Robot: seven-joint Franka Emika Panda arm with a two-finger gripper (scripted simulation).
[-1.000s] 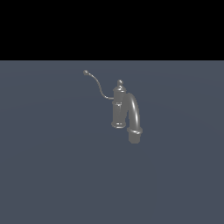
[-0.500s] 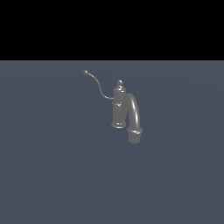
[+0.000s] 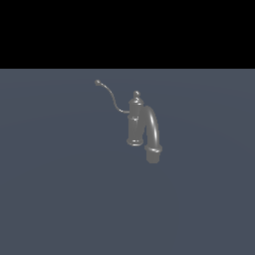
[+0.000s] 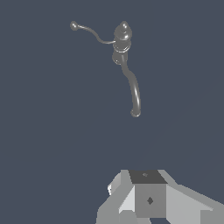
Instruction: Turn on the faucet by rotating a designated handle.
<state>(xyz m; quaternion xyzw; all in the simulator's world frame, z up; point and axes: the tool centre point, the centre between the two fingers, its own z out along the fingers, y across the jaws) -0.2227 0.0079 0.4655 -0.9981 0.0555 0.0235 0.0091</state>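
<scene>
The faucet [image 3: 134, 124] stands alone on a flat slate-blue floor [image 3: 60, 199] that fills the lower part of the exterior view, under a plain black band [image 3: 127, 30] across the top; nothing lies between the camera and the fixture, and no other object sits near it. Going from the exterior view's left to its right, the handle [image 3: 110, 94] comes first: a thin grey wire-like lever that starts at a small ball tip, the leftmost and highest point of it, and curves down to join the upright post. The post is a short grey metallic cylinder with a flared foot on the floor and a small knob finial on top. To the right of the post, the thick arched spout [image 3: 153, 130] rises from it, bends over and ends in a wider collar pointing down, close to the floor. In the wrist view the faucet [image 4: 123, 41] is seen from above, with the handle [image 4: 89, 31] sweeping off to one side and the spout [image 4: 134, 94] trailing toward the camera. The gripper [image 4: 148, 199] shows only as pale grey blocky housing at the edge of that picture, well apart from the faucet and touching nothing; its fingertips are out of frame, so whether it is released or clenched cannot be told. No brand, label or writing is readable on any surface
</scene>
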